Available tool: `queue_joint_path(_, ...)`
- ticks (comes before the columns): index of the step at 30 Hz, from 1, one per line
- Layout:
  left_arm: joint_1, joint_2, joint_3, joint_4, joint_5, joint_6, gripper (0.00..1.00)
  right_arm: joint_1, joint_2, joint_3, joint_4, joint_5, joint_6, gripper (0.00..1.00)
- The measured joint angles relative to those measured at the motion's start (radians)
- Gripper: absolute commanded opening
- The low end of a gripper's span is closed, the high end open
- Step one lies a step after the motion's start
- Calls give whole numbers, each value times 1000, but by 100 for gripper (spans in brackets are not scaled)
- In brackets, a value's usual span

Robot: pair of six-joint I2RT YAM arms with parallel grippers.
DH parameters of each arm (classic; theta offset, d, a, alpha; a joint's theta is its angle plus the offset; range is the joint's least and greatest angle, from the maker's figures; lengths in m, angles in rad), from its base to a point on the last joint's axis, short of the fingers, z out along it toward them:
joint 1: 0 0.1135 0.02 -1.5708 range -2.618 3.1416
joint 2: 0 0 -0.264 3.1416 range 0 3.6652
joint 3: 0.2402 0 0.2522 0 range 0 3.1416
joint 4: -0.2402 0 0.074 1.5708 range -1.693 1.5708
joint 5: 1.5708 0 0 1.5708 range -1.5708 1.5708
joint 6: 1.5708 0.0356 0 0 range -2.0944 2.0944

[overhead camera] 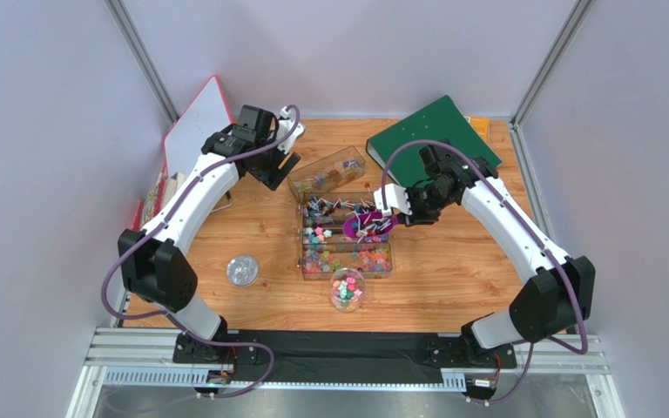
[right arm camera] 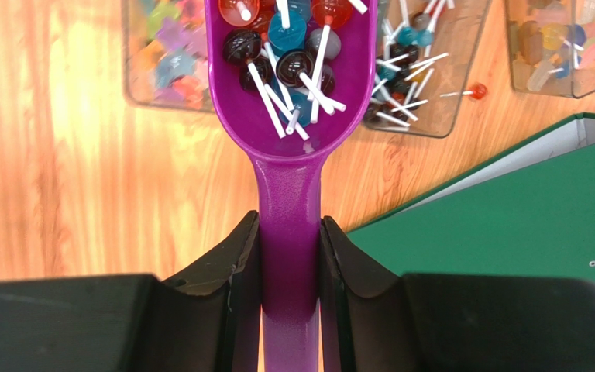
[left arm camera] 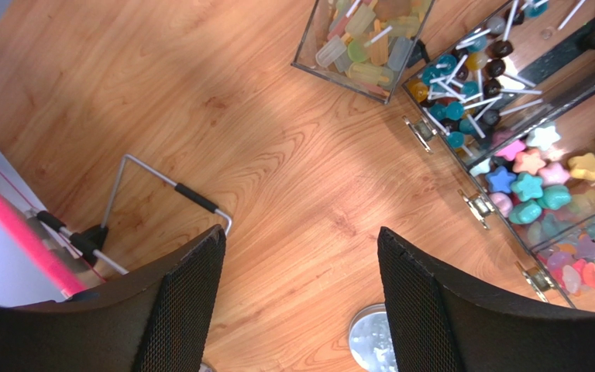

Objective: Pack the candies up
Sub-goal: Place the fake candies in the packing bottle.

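The wooden worktop (overhead camera: pixel 451 279) carries a green folder (overhead camera: pixel 425 131) at its far right and a white board (overhead camera: pixel 197 122) that leans at the far left. In the middle stands a clear divided box (overhead camera: pixel 303 248), and a smaller clear box (overhead camera: pixel 327 172) lies just behind it.

The left end effector (left arm camera: pixel 300 232) hangs above bare wood to the left of both boxes. Its jaws stand wide apart and hold nothing.

The right end effector (right arm camera: pixel 289 225) is closed on the handle of a purple scoop (right arm camera: pixel 289 178). The bowl of the scoop is over the divided box, perhaps a little above it; I cannot tell if it touches. In the bowl lie several lollipops (right arm camera: pixel 289 54) with white sticks, and more of them fill the far compartment.

A round cup (overhead camera: pixel 348 289) stands just in front of the box, and a lid (overhead camera: pixel 242 270) lies well apart to the left.

The candies (left arm camera: pixel 541 178), small and many-coloured, lie in the nearer compartments, and some are in the cup.
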Motion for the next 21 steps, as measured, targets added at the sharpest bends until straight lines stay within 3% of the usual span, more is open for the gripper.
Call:
queue_joint_path(9,0,-111,-41,15,32,-19,78,93,-64,-5,-157,111,-109,0)
queue_joint_path(21,0,-139,-105,26,40,-43,78,266,-106,-5,-192,277,-119,0)
